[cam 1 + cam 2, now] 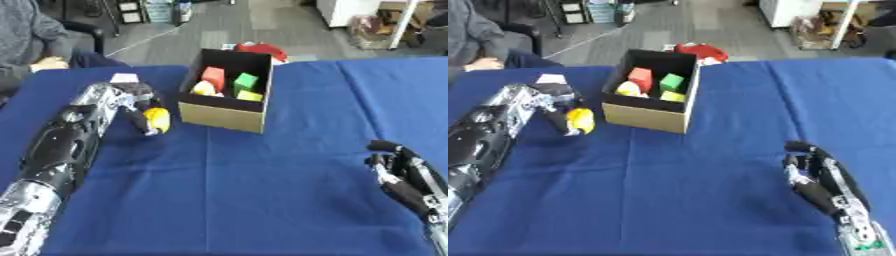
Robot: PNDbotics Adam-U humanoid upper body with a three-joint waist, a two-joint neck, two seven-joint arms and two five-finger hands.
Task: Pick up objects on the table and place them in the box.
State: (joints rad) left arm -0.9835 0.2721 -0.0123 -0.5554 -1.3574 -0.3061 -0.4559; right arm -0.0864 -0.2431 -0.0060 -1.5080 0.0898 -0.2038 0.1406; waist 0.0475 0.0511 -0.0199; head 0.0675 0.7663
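Note:
An open cardboard box [224,115] stands on the blue table at the back centre. Inside it lie a red block [213,76], a green block [246,80], a yellow-green block [249,95] and a pale yellow piece [204,88]. My left hand [140,107] is just left of the box, low over the cloth, fingers curled round a yellow object [157,120]. My right hand [815,175] rests near the lower right, fingers relaxed and holding nothing.
A red thing [262,50] lies behind the box at the table's far edge. A small white item [124,77] sits on the cloth behind my left hand. A person sits at the far left corner, one hand [48,63] on the table edge.

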